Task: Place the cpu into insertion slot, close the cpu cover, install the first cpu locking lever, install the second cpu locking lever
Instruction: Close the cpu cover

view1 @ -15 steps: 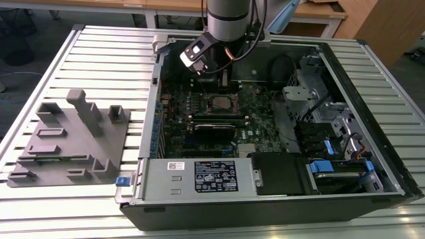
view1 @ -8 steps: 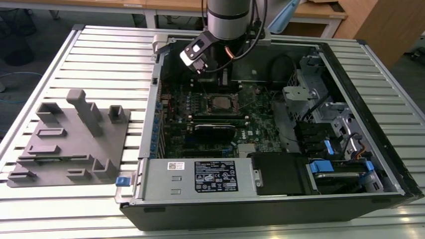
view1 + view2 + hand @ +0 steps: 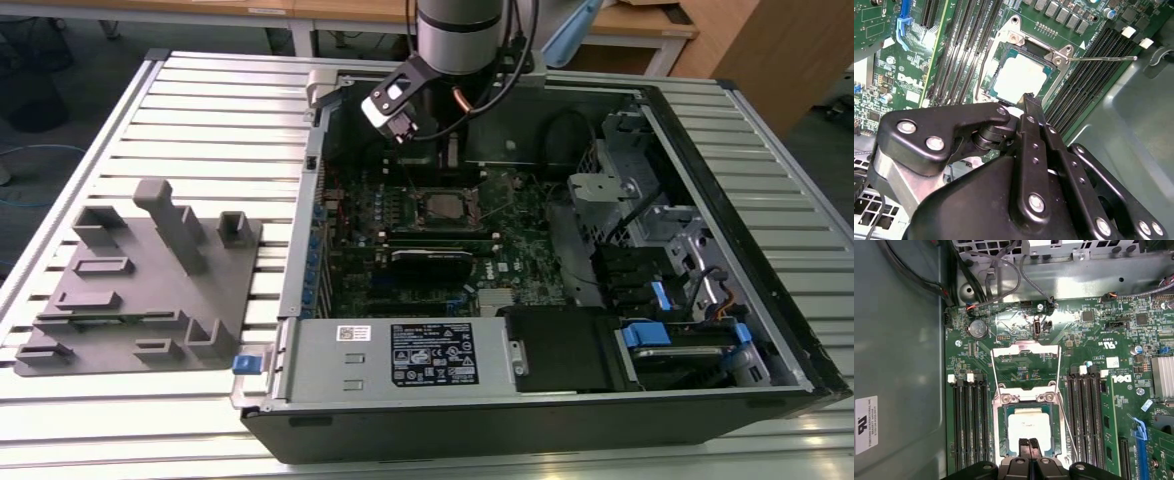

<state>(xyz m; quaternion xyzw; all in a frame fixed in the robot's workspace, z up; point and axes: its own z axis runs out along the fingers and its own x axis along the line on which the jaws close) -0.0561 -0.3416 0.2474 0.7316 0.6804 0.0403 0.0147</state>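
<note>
The cpu is down in the insertion slot, its dull silver top square inside the metal rim, so placement looks done. In the first wrist view the gripper hangs over the chip's near edge, fingers pinched narrow with nothing between them; whether the tips touch the metal, I can't tell. The cpu cover is swung open off its hinge on the far side of the socket, green board showing through its window. One thin wire locking lever juts out free across the memory slots in the second wrist view, unlatched. In the exterior view the arm reaches down into the open computer case on the slatted worktop. My read: closing the cover is the step in hand. It calls for a push on the plate's far edge, hinging it flat over the chip without nudging it, levers kept clear.
</note>
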